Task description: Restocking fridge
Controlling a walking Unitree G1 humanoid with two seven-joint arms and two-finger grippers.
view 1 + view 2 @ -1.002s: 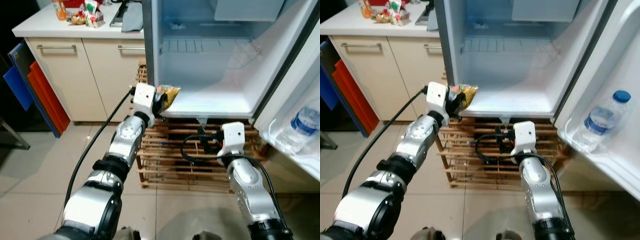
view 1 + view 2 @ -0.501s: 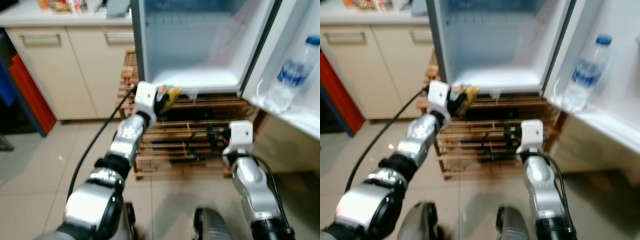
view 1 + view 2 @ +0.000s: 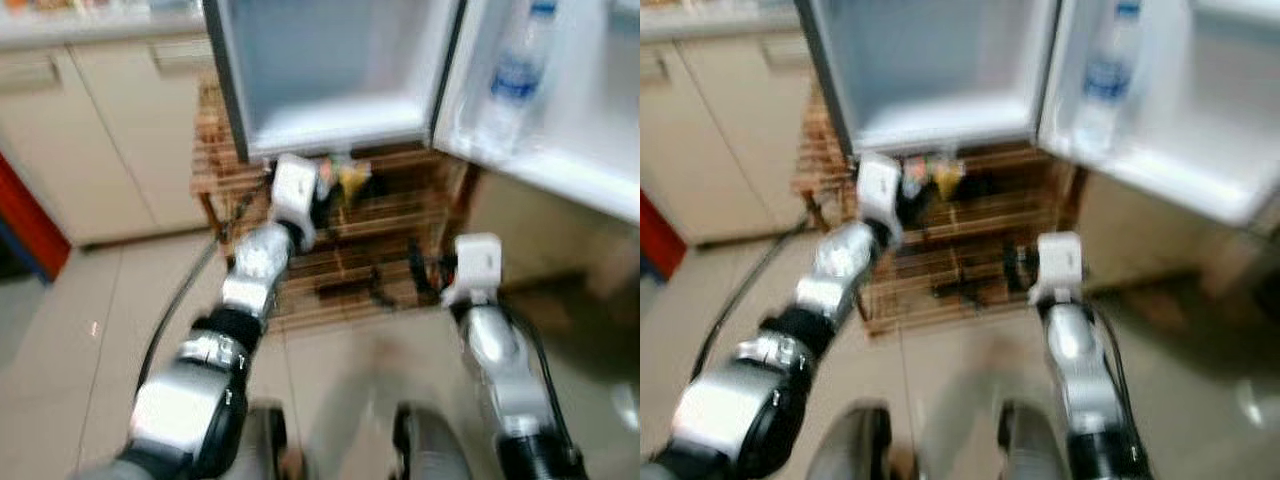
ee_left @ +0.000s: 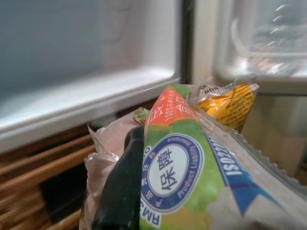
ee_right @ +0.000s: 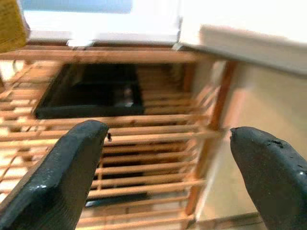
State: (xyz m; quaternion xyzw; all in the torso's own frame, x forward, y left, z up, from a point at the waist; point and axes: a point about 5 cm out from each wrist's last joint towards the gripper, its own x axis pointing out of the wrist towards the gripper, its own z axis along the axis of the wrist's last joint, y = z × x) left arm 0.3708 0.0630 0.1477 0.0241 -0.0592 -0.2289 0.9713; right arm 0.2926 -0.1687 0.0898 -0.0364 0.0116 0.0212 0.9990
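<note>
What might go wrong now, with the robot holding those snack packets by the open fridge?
The left gripper holds the snack packets below the fridge floor, in front of the wooden rack; pushed straight ahead they would probably hit the rack. The head views are blurred, so aim may suffer. The open fridge door with its water bottle is near the right arm.

Open fridge (image 3: 330,70): bare white floor inside, wide free room above it. Just below its front lip, left gripper (image 3: 335,190) clamped on a snack packet (image 4: 192,167). Under the fridge, a wooden rack (image 5: 158,124) barring passage. Right of the fridge, door shelf (image 3: 540,140) occupied by a water bottle (image 3: 510,85).
</note>
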